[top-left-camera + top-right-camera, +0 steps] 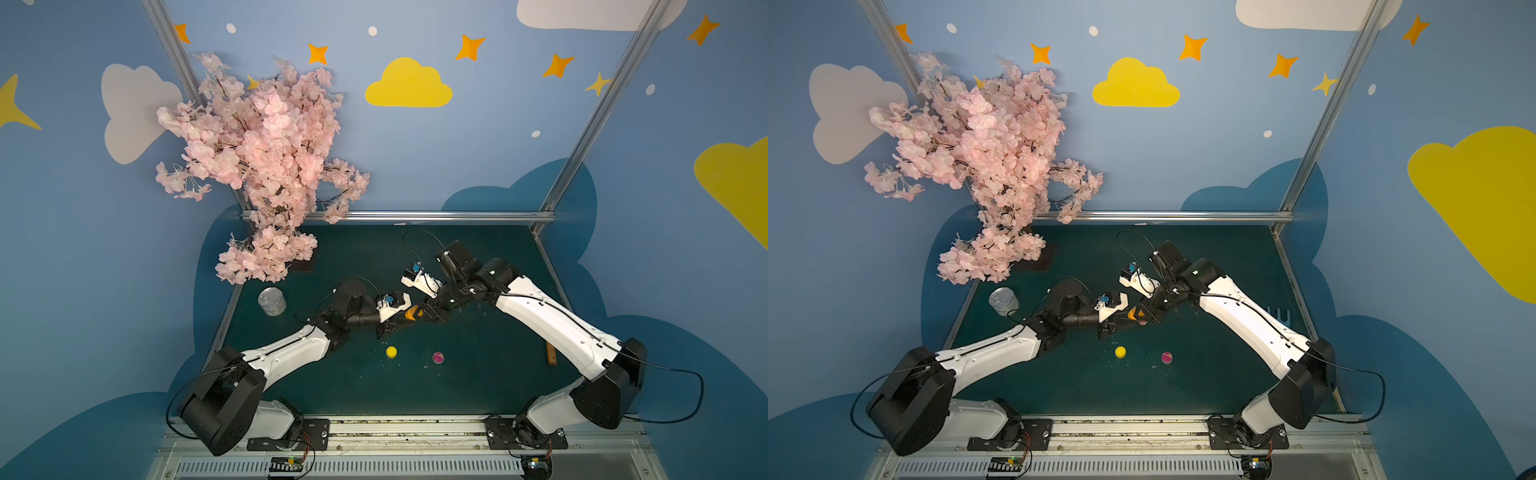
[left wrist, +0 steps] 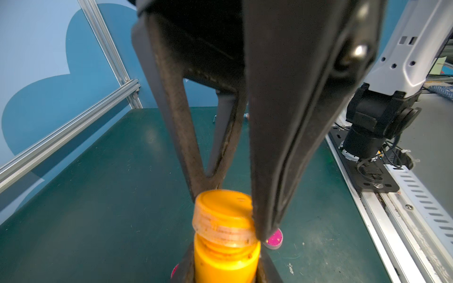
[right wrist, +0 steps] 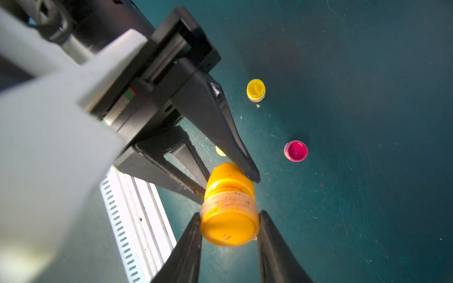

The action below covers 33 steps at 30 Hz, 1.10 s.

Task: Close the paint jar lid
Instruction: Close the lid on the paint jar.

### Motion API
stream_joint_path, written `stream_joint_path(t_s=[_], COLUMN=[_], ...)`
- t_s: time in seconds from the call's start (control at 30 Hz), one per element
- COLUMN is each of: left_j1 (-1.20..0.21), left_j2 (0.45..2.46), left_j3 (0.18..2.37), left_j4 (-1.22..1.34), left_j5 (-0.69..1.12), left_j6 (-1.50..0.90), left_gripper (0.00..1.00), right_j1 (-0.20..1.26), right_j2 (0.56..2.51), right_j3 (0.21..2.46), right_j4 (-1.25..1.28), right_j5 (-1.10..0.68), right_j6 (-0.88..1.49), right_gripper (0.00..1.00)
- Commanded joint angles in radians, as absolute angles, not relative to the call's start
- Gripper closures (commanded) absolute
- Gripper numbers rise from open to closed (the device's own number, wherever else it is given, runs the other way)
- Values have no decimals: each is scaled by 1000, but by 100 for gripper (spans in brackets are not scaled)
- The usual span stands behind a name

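Item: orange paint jar (image 2: pixel 226 264), body pinched by left gripper (image 3: pixel 229 185); lid (image 3: pixel 230 225) pinched by right gripper (image 3: pixel 230 216); yellow jar (image 3: pixel 256 90) and pink jar (image 3: pixel 295 151) nearby on table (image 1: pixel 478 374)

The left arm (image 1: pixel 286 353) reaches from its near base toward the middle, its forearm low and almost level. Its claw (image 1: pixel 399 319) is clamped tight around the body of the orange jar (image 1: pixel 411 313). The right arm (image 1: pixel 548 324) stretches in from the other side with its wrist bent. Its claw (image 3: pixel 229 227) faces the left one and pinches the lid (image 3: pixel 230 220) between both fingers. The two claws meet nearly tip to tip.
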State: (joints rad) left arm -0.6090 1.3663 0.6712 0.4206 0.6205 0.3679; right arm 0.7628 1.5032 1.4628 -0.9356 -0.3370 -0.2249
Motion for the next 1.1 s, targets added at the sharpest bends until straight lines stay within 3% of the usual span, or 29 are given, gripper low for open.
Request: stream_joint_path(t_s=[0.0, 1.07], left_j1=[-609, -610], left_j2=[1373, 1353], left_j3=[673, 657], left_j4=[437, 464], left_j5=[568, 497], left_j6=[385, 391], left_gripper=[76, 76], right_j1=[773, 770], right_j2=[1482, 1515], right_j3=[1497, 1491], right_j4=[-920, -884], right_j5=[-344, -288], right_j6=[-209, -173], right_gripper=[63, 63])
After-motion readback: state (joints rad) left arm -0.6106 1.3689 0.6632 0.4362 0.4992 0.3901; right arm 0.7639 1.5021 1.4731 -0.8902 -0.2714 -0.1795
